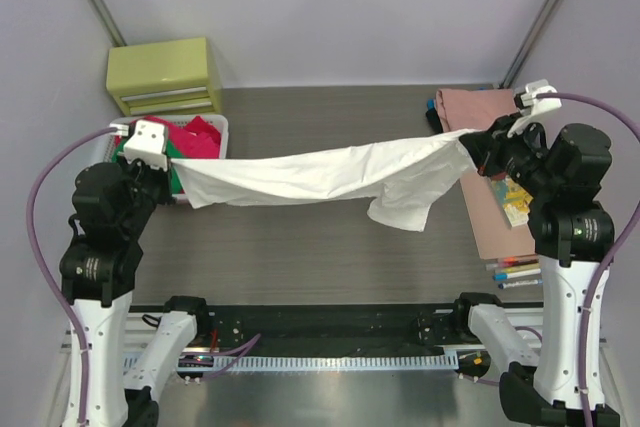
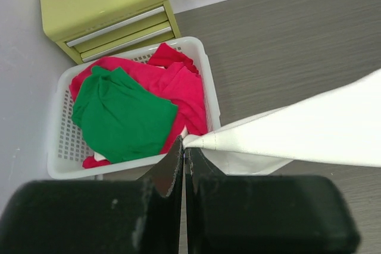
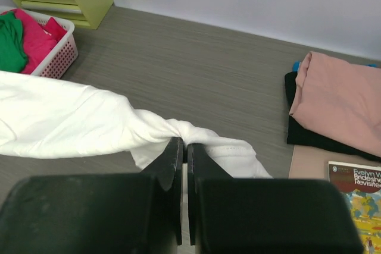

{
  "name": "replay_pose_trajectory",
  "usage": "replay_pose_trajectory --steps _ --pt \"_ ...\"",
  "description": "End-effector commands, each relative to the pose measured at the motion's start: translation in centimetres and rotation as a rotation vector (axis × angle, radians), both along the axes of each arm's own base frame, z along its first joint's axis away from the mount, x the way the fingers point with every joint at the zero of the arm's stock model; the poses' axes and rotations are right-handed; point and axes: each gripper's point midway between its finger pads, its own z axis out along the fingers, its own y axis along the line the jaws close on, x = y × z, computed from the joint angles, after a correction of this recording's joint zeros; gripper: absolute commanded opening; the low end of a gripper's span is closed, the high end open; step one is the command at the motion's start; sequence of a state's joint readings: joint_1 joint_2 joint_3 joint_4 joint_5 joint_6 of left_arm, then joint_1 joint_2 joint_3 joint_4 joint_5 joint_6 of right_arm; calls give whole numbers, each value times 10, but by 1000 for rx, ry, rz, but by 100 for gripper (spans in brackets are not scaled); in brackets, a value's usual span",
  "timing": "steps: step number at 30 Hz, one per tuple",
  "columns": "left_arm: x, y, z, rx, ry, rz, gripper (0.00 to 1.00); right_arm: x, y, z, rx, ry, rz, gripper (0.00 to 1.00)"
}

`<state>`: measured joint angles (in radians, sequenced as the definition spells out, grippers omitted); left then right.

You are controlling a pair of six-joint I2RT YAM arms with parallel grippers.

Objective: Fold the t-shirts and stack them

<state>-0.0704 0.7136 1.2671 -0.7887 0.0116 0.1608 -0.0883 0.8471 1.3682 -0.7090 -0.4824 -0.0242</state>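
- Above the table, both arms rise from their bases with elbows bent and wrists turned inward, facing each other across the width of the table.
- The left gripper hangs at the far left, over the near right corner of the basket.
- The right gripper hangs at the far right, just beside the folded pile.
- A white shirt stretches between the two grippers as a sagging band. A loose flap droops toward the table near its right end, and whether that flap touches the surface cannot be told.
- The basket holds a crumpled red shirt with a green shirt lying on top of it. A yellow-green set of drawers stands just behind the basket.
- At the right, a folded pink shirt rests on a black shirt, both on a brown mat.
- A book lies on the mat nearer the arms, and pens lie at the mat's near end.
- The left jaws are clenched on a pinched corner of the white shirt, with no gap showing between the fingers.
- The right jaws are pressed together on a bunched fold of the same shirt.
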Motion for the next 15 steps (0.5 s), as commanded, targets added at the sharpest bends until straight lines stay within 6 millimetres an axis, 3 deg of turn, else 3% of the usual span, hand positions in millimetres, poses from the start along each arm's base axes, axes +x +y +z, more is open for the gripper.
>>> replay_pose_trajectory --steps 1,8,13,15 --pt "-16 1 33 -29 -132 7 0 -27 2 57 -13 -190 -2 1" --pt "-76 8 76 -38 -282 26 0 -84 2 87 -35 -291 -30 1" --pt "-117 18 108 -40 -430 74 0 -93 3 88 -19 -311 -43 1" --pt "-116 19 111 -46 -435 79 0 -89 -2 91 -20 -311 -72 1"
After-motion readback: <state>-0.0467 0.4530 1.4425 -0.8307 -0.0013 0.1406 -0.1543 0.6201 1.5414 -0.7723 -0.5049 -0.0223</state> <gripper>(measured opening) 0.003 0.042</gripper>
